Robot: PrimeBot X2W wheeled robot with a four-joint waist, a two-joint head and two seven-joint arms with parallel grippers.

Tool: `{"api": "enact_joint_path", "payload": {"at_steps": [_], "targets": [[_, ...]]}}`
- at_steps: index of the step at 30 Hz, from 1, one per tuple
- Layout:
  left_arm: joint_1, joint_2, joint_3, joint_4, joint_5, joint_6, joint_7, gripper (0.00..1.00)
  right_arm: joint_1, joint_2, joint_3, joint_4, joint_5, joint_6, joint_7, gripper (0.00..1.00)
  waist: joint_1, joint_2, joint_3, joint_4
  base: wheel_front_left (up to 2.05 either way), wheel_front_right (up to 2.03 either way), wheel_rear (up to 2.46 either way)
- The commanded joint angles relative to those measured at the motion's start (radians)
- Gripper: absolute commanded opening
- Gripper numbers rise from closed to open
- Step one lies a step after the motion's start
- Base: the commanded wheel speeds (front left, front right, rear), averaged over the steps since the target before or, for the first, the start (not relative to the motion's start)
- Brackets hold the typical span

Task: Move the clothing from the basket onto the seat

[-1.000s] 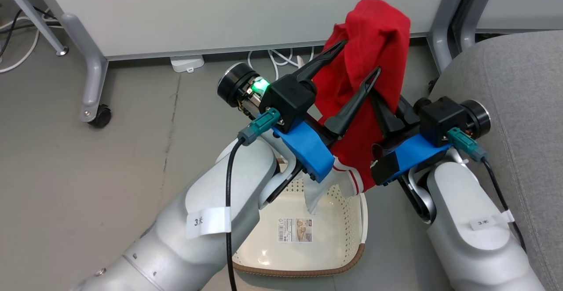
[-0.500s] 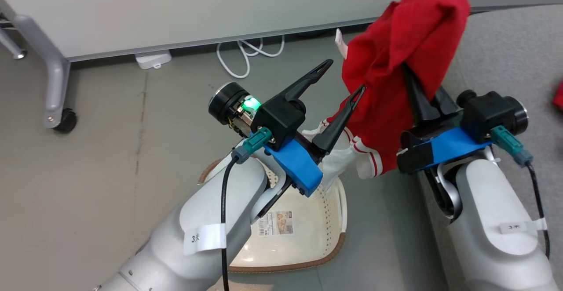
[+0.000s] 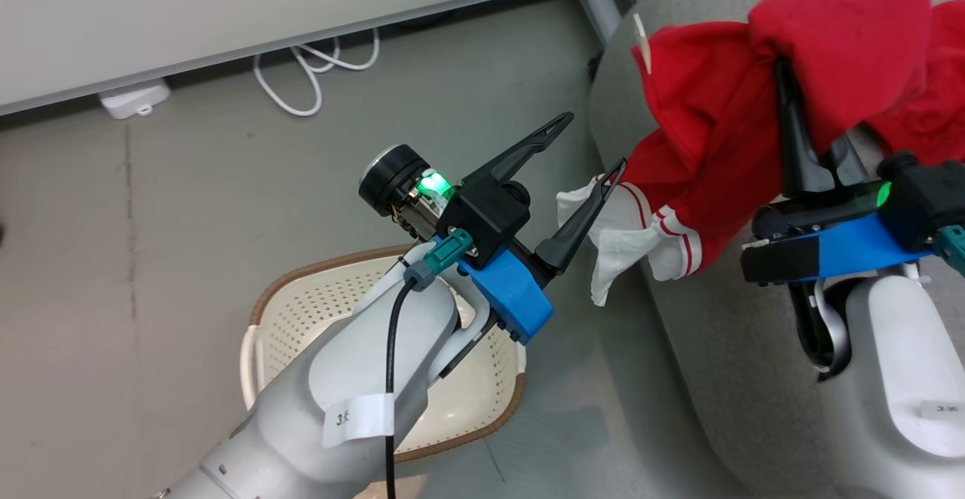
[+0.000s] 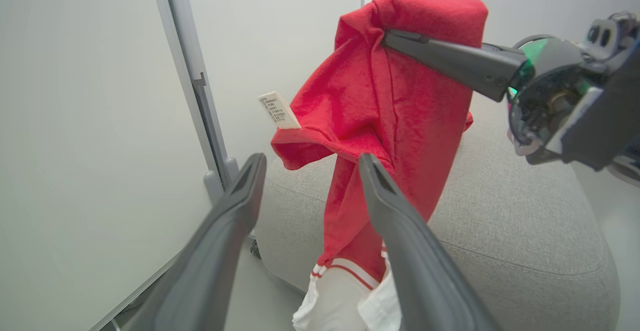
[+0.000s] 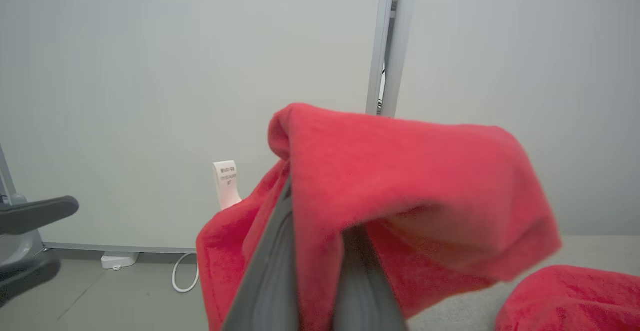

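In the head view, the left jaws sit near the middle, spread wide and holding nothing, their fingers pointing toward one o'clock. Over at two o'clock the right jaws are pinched tight on the clothing, a red garment bunched over their dark fingers and raised above the rounded corner of the grey seat. Its white, red-striped cuff droops just beside the tip of the lower left finger; I can't tell whether the two touch. The basket stands on the floor at seven o'clock, partly under the left forearm and close beside the seat.

In the left wrist view, the two left fingers rise from six o'clock with a broad gap between them. Past them the clothing hangs at twelve o'clock from the right fingers, which reach in from three o'clock. A white care tag sticks out on its ten o'clock side and the cuff dangles at six. The seat spreads behind it toward four o'clock, and a pale wall panel stands at nine.

In the right wrist view, the right fingers press together at six o'clock with red fabric folded over their tips. A second red garment lies on the seat at four o'clock. Both left fingers poke in between eight and nine o'clock.
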Motion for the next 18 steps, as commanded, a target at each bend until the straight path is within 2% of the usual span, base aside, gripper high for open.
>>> {"api": "enact_joint_path", "payload": {"at_steps": [1, 18], "targets": [[-0.014, 0.002, -0.003, -0.002, 0.006, -0.004, -0.003, 1.0, 0.018, -0.004, -0.011, -0.016, -0.006, 0.0, -0.001, 0.0, 0.0, 0.0, 0.019, -0.032, 0.0, 0.0, 0.0], [-0.029, 0.011, -0.076, 0.003, 0.013, -0.007, 0.002, 1.0, 0.172, 0.021, -0.152, -0.126, -0.014, 0.0, -0.001, 0.0, 0.0, 0.0, 0.056, -0.166, 0.0, 0.0, 0.0]]}}
